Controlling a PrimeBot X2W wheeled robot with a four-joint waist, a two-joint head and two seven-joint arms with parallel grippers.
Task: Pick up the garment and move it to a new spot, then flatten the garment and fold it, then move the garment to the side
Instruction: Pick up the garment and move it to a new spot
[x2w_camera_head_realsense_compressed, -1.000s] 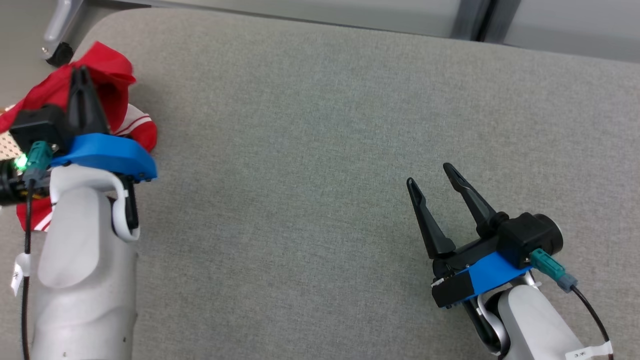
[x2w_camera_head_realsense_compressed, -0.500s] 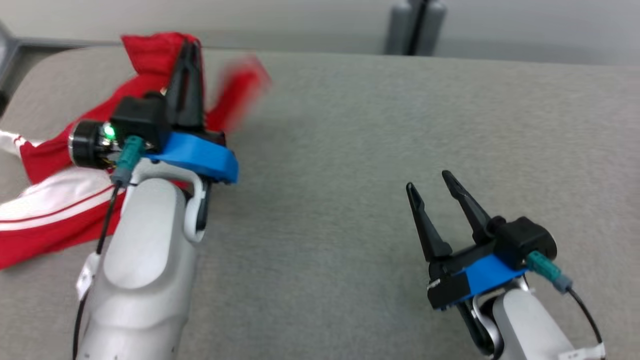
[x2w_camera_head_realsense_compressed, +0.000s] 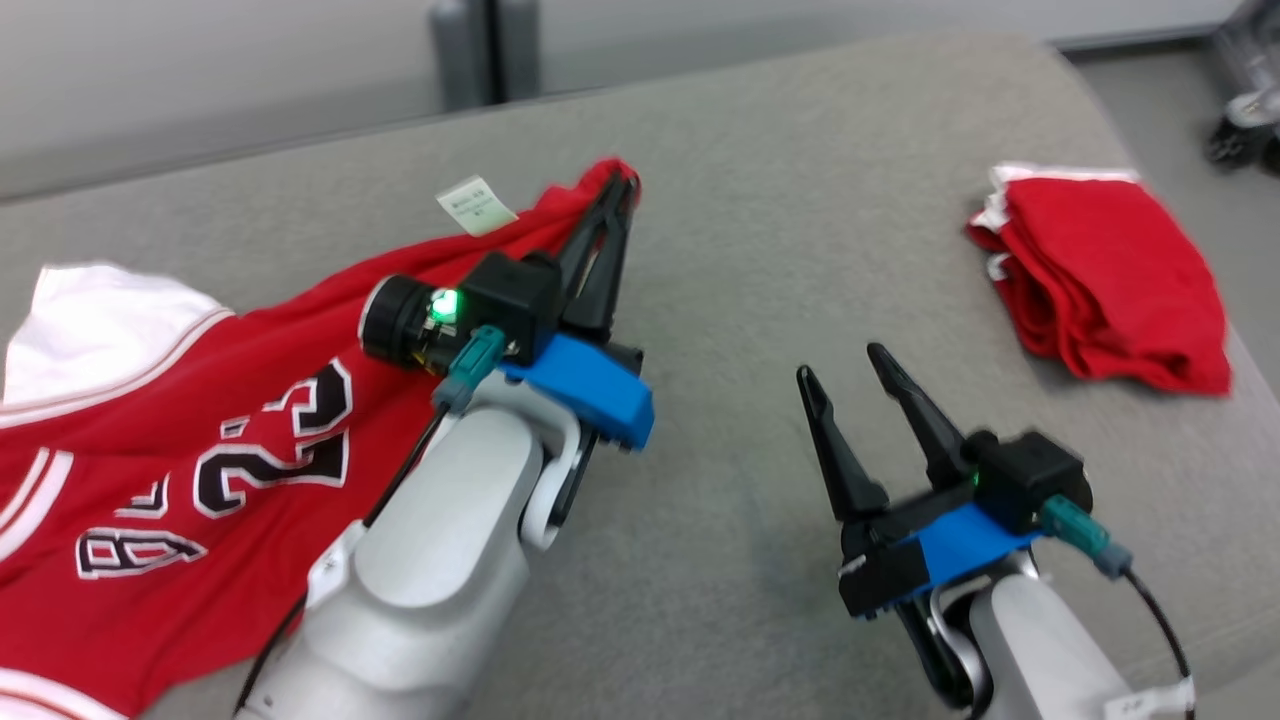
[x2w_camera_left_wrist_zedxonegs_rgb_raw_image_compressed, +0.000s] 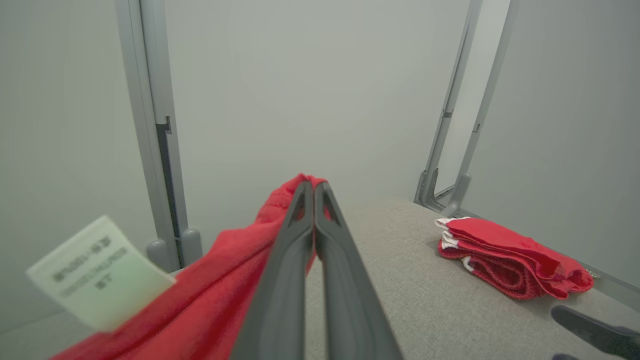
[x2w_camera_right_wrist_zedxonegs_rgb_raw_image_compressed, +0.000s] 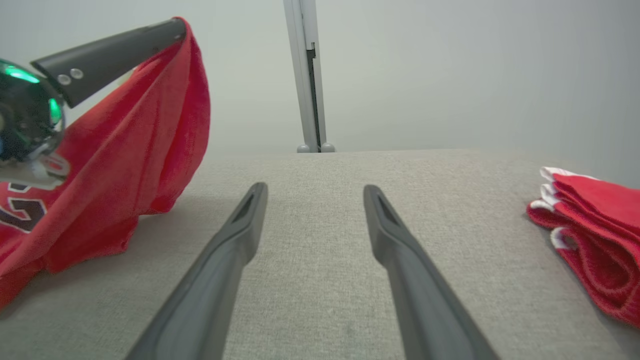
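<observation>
The garment (x2w_camera_head_realsense_compressed: 200, 420) is a red jersey with black and white lettering, spread over the left of the grey table (x2w_camera_head_realsense_compressed: 760, 250). My left gripper (x2w_camera_head_realsense_compressed: 622, 188) is shut on one red edge of it and holds that edge up off the surface; a white label (x2w_camera_head_realsense_compressed: 477, 205) dangles beside the fingers. The left wrist view has the closed fingers (x2w_camera_left_wrist_zedxonegs_rgb_raw_image_compressed: 314, 187) pinching the red cloth (x2w_camera_left_wrist_zedxonegs_rgb_raw_image_compressed: 225, 270). My right gripper (x2w_camera_head_realsense_compressed: 838, 362) hovers open over bare table at the lower right, holding nothing; its spread fingers (x2w_camera_right_wrist_zedxonegs_rgb_raw_image_compressed: 250, 210) point across the table.
A folded red and white garment (x2w_camera_head_realsense_compressed: 1100, 270) lies near the table's right edge, also in the wrist views (x2w_camera_left_wrist_zedxonegs_rgb_raw_image_compressed: 505, 260) (x2w_camera_right_wrist_zedxonegs_rgb_raw_image_compressed: 590, 225). Grey metal posts (x2w_camera_right_wrist_zedxonegs_rgb_raw_image_compressed: 309, 75) stand behind the table's far edge. A wheeled base (x2w_camera_head_realsense_compressed: 1245, 120) sits at the top right.
The head camera has swung to the right, bringing the folded pile into view. My left gripper has carried the jersey's edge rightward toward the table's middle, and the jersey has unfurled behind it. The right gripper stays open.
</observation>
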